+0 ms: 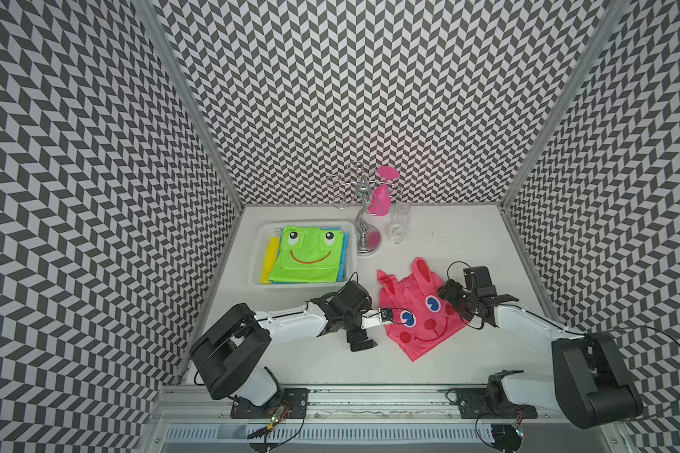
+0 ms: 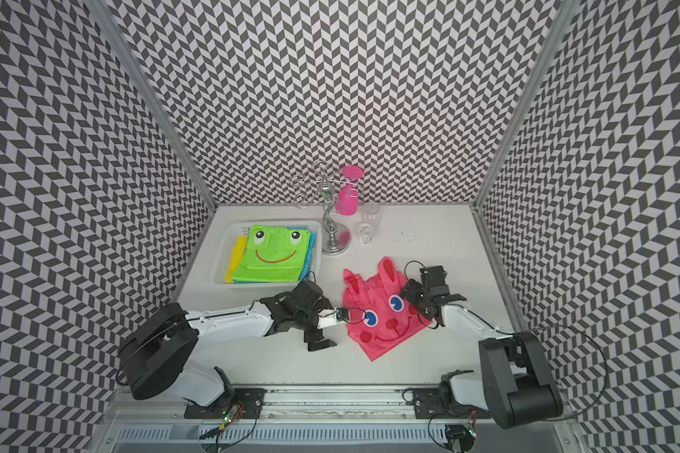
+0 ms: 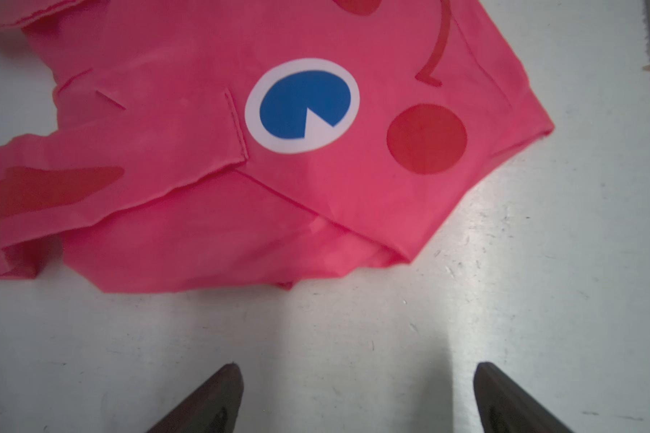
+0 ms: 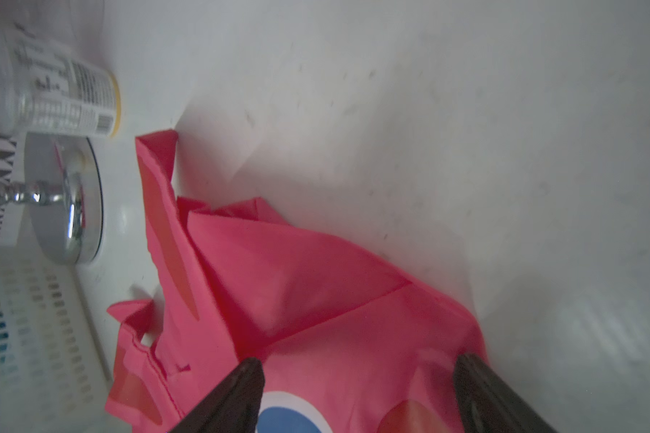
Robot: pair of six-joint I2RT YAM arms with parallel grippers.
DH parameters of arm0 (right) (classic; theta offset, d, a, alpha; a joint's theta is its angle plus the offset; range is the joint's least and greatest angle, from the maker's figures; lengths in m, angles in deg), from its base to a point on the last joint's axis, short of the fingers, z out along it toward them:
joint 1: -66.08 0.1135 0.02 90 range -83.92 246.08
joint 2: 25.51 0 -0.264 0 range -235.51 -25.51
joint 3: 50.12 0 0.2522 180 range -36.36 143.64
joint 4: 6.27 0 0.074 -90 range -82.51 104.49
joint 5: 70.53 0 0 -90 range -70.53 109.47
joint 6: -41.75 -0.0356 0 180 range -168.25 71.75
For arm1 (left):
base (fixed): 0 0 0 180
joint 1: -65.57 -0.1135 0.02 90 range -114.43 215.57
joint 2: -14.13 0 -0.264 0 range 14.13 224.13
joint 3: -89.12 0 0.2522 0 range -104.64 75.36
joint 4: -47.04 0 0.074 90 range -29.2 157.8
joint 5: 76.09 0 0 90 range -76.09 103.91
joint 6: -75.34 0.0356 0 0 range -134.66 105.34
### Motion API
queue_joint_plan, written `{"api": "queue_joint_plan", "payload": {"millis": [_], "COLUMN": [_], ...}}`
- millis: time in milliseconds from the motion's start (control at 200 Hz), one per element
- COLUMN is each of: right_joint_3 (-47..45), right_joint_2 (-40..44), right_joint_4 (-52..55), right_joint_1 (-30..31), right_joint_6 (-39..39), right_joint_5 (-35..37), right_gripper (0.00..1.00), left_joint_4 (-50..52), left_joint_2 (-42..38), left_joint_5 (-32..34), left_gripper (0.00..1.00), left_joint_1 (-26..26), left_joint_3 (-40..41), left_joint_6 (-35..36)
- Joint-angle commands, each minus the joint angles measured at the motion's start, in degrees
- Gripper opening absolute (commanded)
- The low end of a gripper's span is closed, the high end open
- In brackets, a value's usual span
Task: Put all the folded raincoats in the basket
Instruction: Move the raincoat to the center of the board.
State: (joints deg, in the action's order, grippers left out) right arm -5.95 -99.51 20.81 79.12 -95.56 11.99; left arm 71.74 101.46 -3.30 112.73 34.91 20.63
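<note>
In both top views the pink raincoat [image 1: 419,313], loosely folded with its rabbit face up, lies on the white table [image 1: 468,243] to the right of the basket [image 1: 260,251], clear of its rim. The basket already carries a green frog-faced raincoat [image 1: 307,255] over yellow and blue ones. The left gripper [image 1: 370,321] sits at the coat's left edge and the right gripper [image 1: 454,304] at its right edge, so the coat lies between them. From the left wrist, the two fingers [image 3: 218,397] stand wide apart over bare table, just short of the coat's [image 3: 241,210] folded edge, with nothing between them. From the right wrist, the jaws are likewise spread, straddling the coat [image 4: 316,300] beside its blue eye. Whether the tips touch the cloth I cannot tell, but they are not pinching it. The basket's wall [image 4: 34,318] shows off to one side. The coat looks thin, light, limp and rather slick, so the layers will probably slide and fall open if only one ply is caught. The safest hold, I judge, is a pinch through all layers at the opposite folded edges, one per gripper, lifting evenly.
</note>
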Motion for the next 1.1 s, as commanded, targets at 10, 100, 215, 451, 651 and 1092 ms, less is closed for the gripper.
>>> {"api": "queue_joint_plan", "payload": {"millis": [10, 100, 215, 451, 651, 1092], "right_joint_3": [-2.0, -2.2, -3.3, -2.1, -3.8, -8.2], "right_joint_2": [2.8, 6.9, 10.4, 13.7, 9.0, 9.5], "right_joint_4": [10.5, 13.0, 13.8, 19.2, 16.9, 11.2], "right_joint_1": [4.2, 5.0, 6.2, 5.3, 1.4, 8.3], "right_joint_6": [-3.9, -4.0, -2.6, 1.4, 4.4, 5.6], "right_joint_5": [-3.3, -4.1, -7.7, 4.1, -0.7, -19.5], "right_gripper": [0.84, 0.83, 0.80, 0.81, 0.77, 0.69], "left_joint_4": [-1.7, -0.7, 1.4, 5.2, 6.8, 10.0], "left_joint_2": [0.4, -0.4, -2.4, -7.3, -8.3, -6.9], "left_joint_5": [0.9, -0.5, -2.8, -7.9, -8.4, -11.4], "left_gripper": [0.99, 1.00, 0.99, 0.99, 0.99, 1.00], "left_joint_1": [-2.3, -4.2, -7.0, -8.7, -4.9, -7.4], "left_joint_3": [0.0, 0.7, 1.7, 4.2, 2.2, -0.5], "left_joint_6": [0.5, 1.7, 3.2, 4.8, 5.7, 9.4]}}
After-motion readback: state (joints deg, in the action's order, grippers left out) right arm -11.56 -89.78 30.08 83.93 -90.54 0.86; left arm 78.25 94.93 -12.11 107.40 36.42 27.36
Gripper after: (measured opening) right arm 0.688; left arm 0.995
